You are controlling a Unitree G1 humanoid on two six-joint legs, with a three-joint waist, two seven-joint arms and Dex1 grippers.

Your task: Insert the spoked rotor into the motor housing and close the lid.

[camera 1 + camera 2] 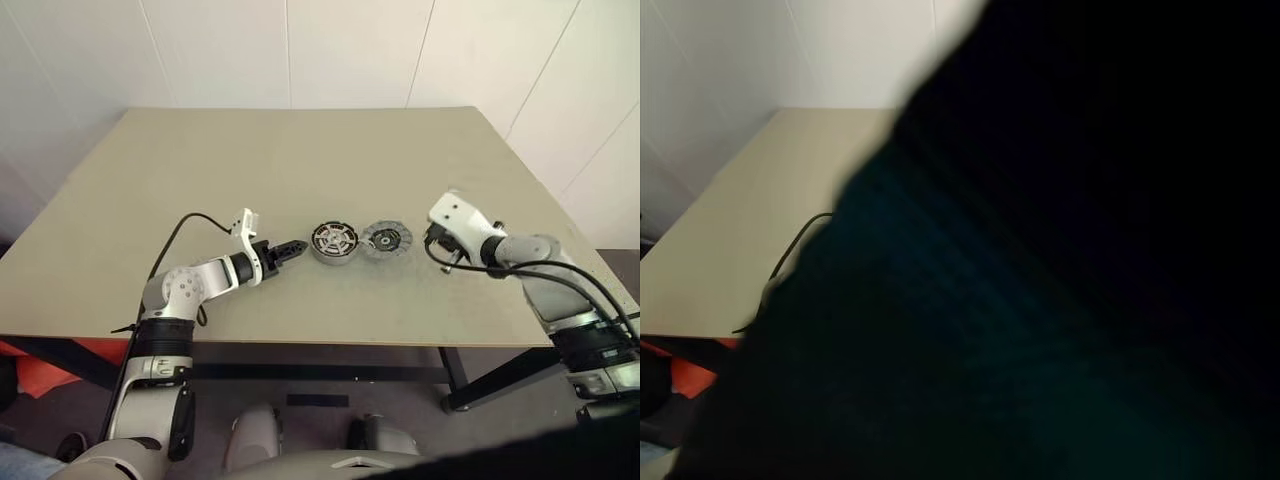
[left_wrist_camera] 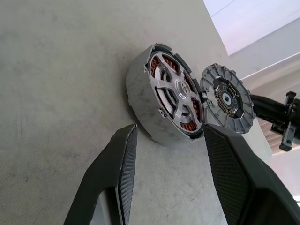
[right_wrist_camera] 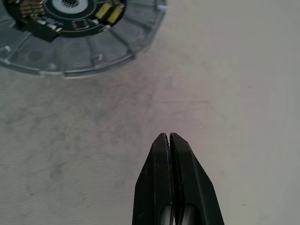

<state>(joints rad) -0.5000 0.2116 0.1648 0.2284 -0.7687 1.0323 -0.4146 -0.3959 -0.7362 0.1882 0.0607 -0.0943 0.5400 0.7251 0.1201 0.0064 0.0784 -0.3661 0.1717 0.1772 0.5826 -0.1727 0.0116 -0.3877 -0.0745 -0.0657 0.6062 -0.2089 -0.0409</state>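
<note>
This looks like a bare test room or small lab, not a home. A plain beige rectangular table [image 1: 300, 170] on dark metal legs stands against white panelled walls [image 1: 350, 50], and on it lie only opened grey metal motor parts with copper-orange windings [image 1: 334, 242].

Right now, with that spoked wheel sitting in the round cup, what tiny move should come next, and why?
Probably lift the flat grey ridged lid onto the round grey motor housing. The silvery spoked rotor already sits inside, and the lid lies uncovered beside it, near the right gripper, shut and empty.
</note>
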